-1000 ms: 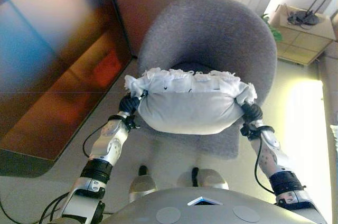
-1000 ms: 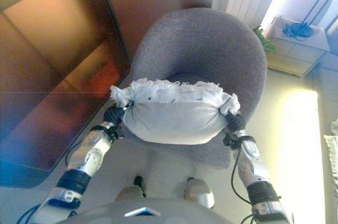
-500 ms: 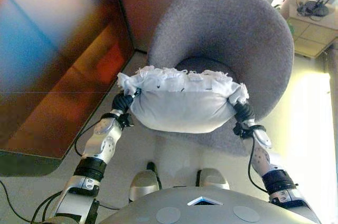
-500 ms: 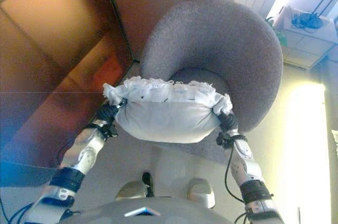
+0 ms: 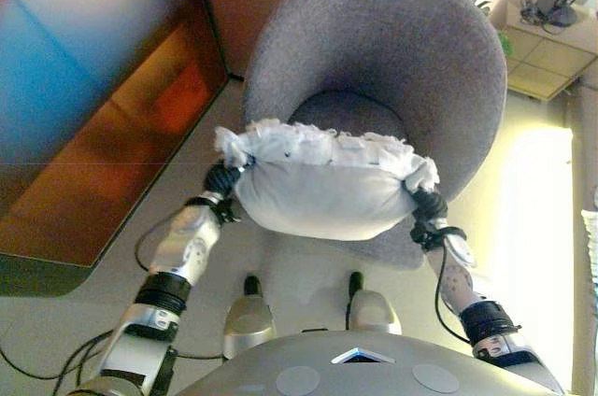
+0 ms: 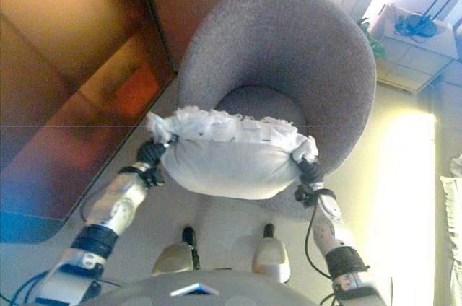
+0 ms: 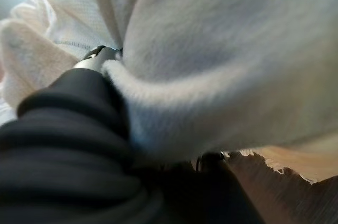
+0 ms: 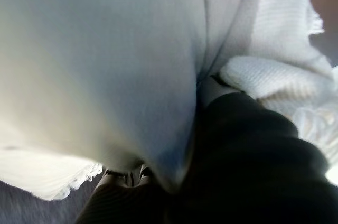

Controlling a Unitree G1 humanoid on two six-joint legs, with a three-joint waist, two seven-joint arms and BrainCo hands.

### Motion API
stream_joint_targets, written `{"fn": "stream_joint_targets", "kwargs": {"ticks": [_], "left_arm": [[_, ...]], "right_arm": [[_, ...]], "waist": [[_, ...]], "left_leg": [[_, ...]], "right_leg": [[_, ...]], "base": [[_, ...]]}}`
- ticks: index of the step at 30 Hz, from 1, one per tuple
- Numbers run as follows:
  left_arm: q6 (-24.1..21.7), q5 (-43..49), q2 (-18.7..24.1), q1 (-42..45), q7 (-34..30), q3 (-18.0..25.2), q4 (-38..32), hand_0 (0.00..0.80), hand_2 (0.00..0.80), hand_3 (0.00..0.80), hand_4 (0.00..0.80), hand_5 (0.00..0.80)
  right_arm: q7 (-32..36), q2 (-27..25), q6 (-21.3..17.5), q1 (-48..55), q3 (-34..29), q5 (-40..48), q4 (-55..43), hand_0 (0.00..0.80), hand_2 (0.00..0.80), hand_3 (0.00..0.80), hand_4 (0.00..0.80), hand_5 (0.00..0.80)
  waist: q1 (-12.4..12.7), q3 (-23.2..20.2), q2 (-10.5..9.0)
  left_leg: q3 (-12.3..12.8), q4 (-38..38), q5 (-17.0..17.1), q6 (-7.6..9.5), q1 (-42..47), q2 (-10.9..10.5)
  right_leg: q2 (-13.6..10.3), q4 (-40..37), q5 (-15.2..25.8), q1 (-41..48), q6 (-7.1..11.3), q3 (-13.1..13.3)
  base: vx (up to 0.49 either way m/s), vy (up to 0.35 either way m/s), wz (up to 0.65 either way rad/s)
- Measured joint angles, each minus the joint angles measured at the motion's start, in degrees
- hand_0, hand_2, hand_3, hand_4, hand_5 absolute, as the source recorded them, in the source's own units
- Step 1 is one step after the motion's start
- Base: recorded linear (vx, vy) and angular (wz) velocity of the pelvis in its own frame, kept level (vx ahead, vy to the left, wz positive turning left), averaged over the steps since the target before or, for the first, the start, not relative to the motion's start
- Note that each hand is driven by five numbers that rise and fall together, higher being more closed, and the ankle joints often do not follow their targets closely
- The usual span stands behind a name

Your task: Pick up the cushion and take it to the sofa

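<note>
A white cushion with a frilly edge hangs in the air between my two hands, just in front of a round grey armchair. My left hand grips its left end and my right hand its right end. In the left wrist view the cushion bulges over the dark cover of my left hand, pinched between thumb and fingers. The right wrist view shows the same: cushion folded into my right hand. Most of the fingers are buried in the cloth.
A large glossy dark panel stands along the left. A small pale side table with a dark lamp base sits at the back right. Pale floor runs down the right of the armchair.
The whole view has shifted, so the camera moved. The cushion stays held between both hands and now tilts a little, its right end lower; more of the chair's seat shows behind it.
</note>
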Motion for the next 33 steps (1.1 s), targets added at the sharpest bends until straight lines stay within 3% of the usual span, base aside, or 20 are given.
{"fn": "stream_joint_targets", "kwargs": {"ticks": [3,7,10,18,23,25,28,33], "left_arm": [[0.8,0.0,-1.3,1.4,-0.2,0.2,-0.9,0.8,0.8,0.8,0.8,0.8],[0.9,0.0,-1.9,1.2,-0.6,0.2,-1.1,0.8,0.8,0.8,0.8,0.8],[1.1,0.0,-1.8,1.1,-0.5,0.2,-1.3,0.8,0.8,0.8,0.8,0.8],[2.5,-1.2,-1.0,-2.8,3.7,0.2,-1.3,0.8,0.8,0.8,0.8,0.8],[2.4,-1.2,0.5,-7.1,6.4,0.2,-0.6,0.8,0.8,0.8,0.8,0.8],[2.4,-1.2,1.6,-11.2,7.0,-0.5,1.1,0.8,0.8,0.8,0.8,0.8],[2.1,-1.2,2.9,-17.8,8.8,-2.2,5.4,0.8,0.8,0.8,0.8,0.8],[-1.1,-1.3,2.8,-25.4,10.3,-3.6,6.3,0.8,0.8,0.8,0.8,0.8]], "right_arm": [[0.0,-0.3,0.0,0.0,-1.0,-0.2,-0.1,0.8,0.8,0.8,0.8,0.8],[0.0,-0.8,0.2,0.0,-1.5,-0.3,-0.1,0.8,0.8,0.8,0.8,0.8],[0.1,-1.5,1.2,-0.3,-1.5,-1.0,-0.4,0.8,0.8,0.8,0.8,0.8],[0.0,-4.0,5.7,-10.0,-0.2,-0.4,3.1,0.8,0.8,0.8,0.8,0.8],[0.0,-4.4,6.0,-16.6,2.7,2.1,8.7,0.8,0.8,0.8,0.8,0.8],[-0.8,-4.7,6.1,-22.1,4.9,3.3,12.8,0.8,0.8,0.8,0.8,0.8],[-1.9,-5.2,6.6,-31.4,7.0,4.3,18.6,0.8,0.8,0.8,0.8,0.8],[-4.3,-6.7,4.4,-40.9,6.7,6.8,22.1,0.8,0.8,0.8,0.8,0.8]], "waist": [[-1.0,-0.1,0.09],[-1.2,-0.6,0.66],[-0.8,-1.1,0.65],[1.9,-1.2,0.13],[3.3,-1.3,-2.5],[3.6,-0.9,-3.83],[3.7,1.7,-4.6],[4.9,7.6,-4.73]], "left_leg": [[0.0,-1.8,0.2,-0.19,1.6,0.7],[-0.2,-4.5,1.8,-3.28,2.6,0.2],[-0.6,-5.3,2.3,-4.03,2.7,-0.5],[-1.2,-4.6,2.1,-4.24,2.4,-0.4],[-2.9,-1.4,1.7,-4.78,-2.4,0.8],[-4.7,1.8,1.6,-5.04,-8.2,1.7],[-6.6,5.0,1.7,-4.99,-14.5,1.9],[-8.4,10.5,0.8,-4.08,-21.3,0.7]], "right_leg": [[0.9,-0.2,-0.5,1.4,-0.3,-0.6],[0.6,-1.8,0.1,2.0,0.0,-1.2],[-0.1,-3.1,0.4,2.8,0.61,-2.2],[0.1,-4.1,0.6,3.9,0.78,-2.7],[1.1,-4.2,0.8,1.7,0.41,-4.0],[2.0,-3.4,1.4,-2.2,-0.33,-4.9],[2.1,-1.2,1.7,-7.3,-0.61,-5.5],[0.3,6.5,-0.5,-14.1,-0.32,-5.5]], "base": [[0.092,-0.03,0.0],[0.058,-0.053,0.09],[0.03,-0.077,0.14],[0.03,-0.105,0.05],[-0.165,-0.144,0.13],[-0.274,-0.072,0.12],[-0.16,0.019,0.12],[-0.131,0.079,0.11]]}}
